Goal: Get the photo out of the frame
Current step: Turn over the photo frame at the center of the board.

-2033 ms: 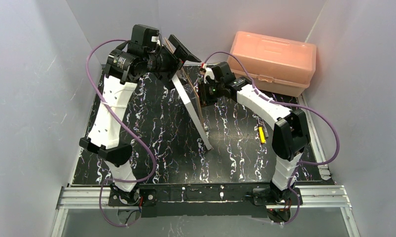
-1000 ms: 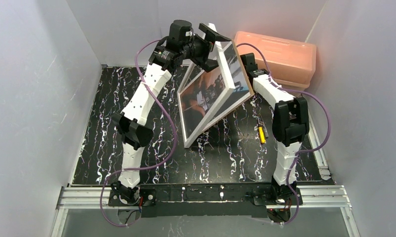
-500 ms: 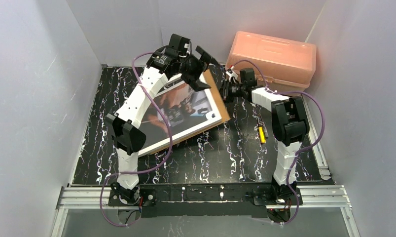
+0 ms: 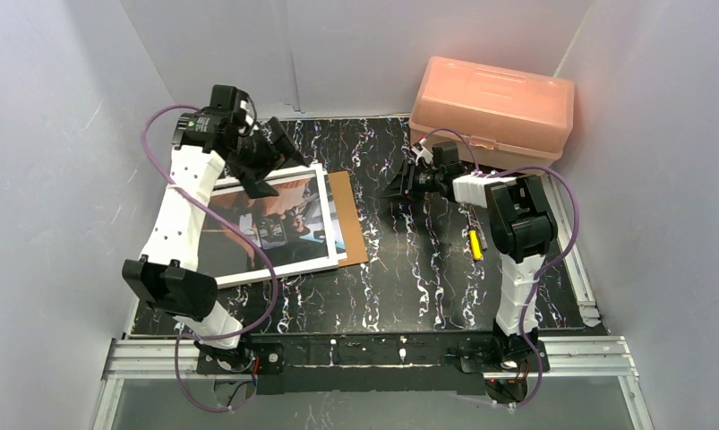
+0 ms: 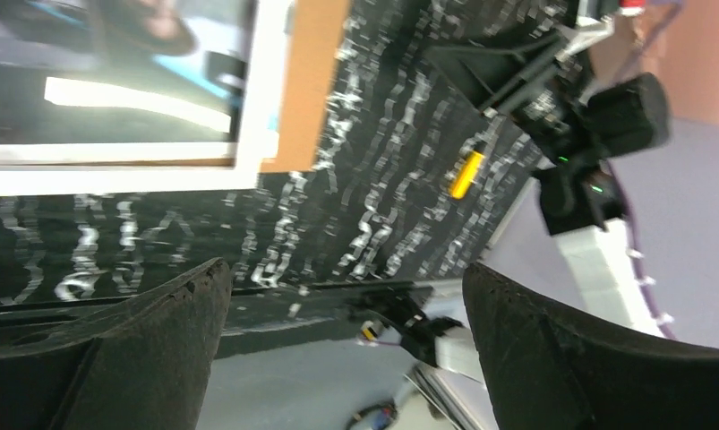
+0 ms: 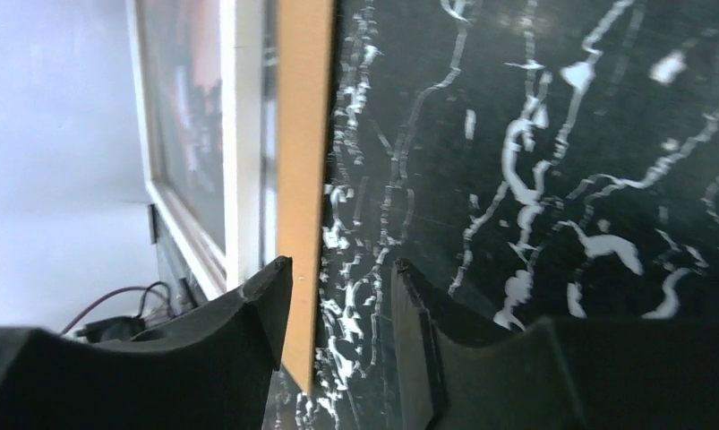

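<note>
Table (image 4: 409,278): black with white veining; everything you work with rests on it.
Frame (image 4: 279,271): lies flat and face up on the left half of the table, with a narrow white border all round.
Photo (image 4: 266,224): sits inside the frame's white border; dark reddish-brown and orange with pale patches.
Pink box (image 4: 494,107): far right corner, lid down, so its contents are hidden from you; well apart from the frame.
Backing board (image 4: 351,219): plain brown strip showing past the frame's right edge; appears to lie under the frame.
Left claw (image 4: 270,163): above the frame's far edge, over the top of the photo. Its fingers are spread wide with nothing between them. It does not touch the frame.
Right claw (image 4: 398,182): low over bare table just right of the backing board, pointed toward it and apart from the frame. Its fingers are parted, with only table between them.
Yellow item (image 4: 475,244): small, on the table near the right arm.
Left wrist view: shows you glare on the photo.
Right wrist view: shows you the board edge and the white border side-on.
Top view: gives you the pink box whole.
</note>
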You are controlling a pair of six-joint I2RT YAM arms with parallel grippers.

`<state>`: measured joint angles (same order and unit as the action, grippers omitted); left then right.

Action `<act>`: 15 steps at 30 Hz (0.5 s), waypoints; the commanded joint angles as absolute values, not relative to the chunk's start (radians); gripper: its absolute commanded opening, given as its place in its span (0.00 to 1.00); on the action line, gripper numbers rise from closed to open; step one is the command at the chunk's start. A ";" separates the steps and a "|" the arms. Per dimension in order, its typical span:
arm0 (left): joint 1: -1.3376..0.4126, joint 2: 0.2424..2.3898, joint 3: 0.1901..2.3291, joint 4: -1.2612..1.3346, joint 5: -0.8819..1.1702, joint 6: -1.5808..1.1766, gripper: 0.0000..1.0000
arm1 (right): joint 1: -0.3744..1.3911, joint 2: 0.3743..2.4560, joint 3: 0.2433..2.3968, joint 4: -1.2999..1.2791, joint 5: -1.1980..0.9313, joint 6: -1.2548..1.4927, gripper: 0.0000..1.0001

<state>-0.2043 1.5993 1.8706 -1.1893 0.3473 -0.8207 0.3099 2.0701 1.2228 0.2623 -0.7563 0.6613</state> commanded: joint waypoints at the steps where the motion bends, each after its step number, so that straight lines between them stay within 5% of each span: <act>1: -0.157 1.537 1.844 -1.308 0.172 -0.629 0.99 | 0.358 2.002 1.342 -0.101 -0.566 0.443 0.60; 5: -0.134 1.522 1.788 -1.300 0.128 -0.567 0.98 | 0.449 1.960 1.371 -0.242 -0.381 0.414 0.92; 15: -0.124 1.365 1.403 -1.053 0.191 -0.528 0.99 | 0.655 1.924 1.437 -0.405 -0.058 0.485 0.99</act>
<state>-0.1326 1.4704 1.5181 -1.1751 0.1322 -0.5777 0.6056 1.9678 1.3598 -0.2955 -0.2443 0.4828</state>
